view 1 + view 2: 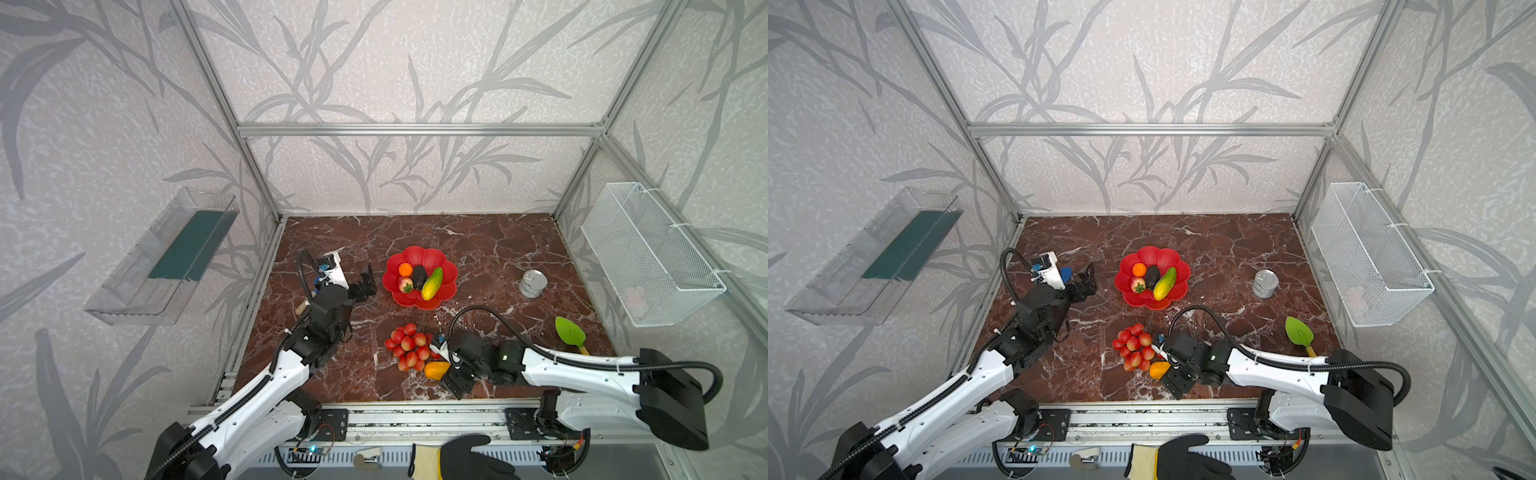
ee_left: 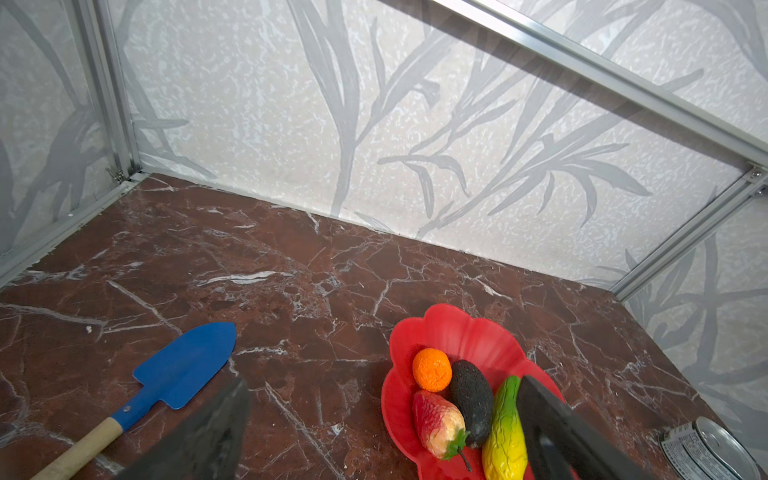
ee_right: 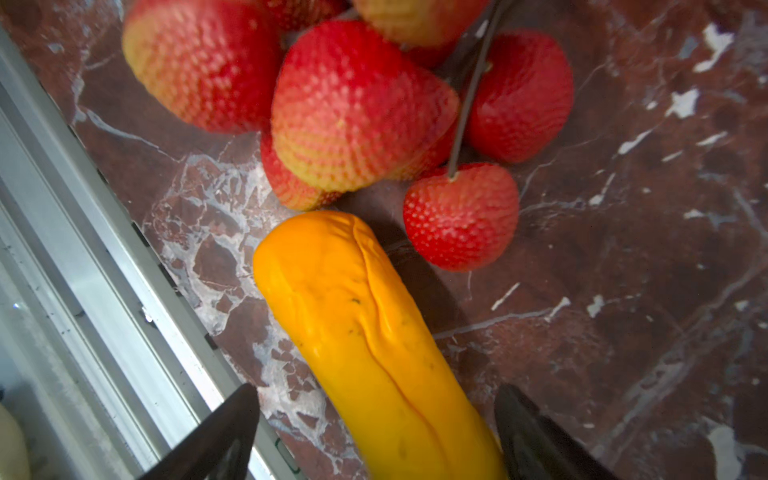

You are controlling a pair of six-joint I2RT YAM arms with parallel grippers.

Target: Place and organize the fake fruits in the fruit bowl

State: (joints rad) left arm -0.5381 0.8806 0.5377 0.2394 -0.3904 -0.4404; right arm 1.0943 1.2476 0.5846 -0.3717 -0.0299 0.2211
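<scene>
Orange-yellow oblong fruit (image 3: 365, 332) runs off my wrist view, creased and glossy, between the parted jaws of the right gripper (image 3: 374, 388); left gripper (image 2: 384, 381) gapes empty.

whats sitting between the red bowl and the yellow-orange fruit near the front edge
The red fruit bunch lies between the red bowl and the yellow-orange fruit, closer to the fruit. Both top views show this.
</scene>
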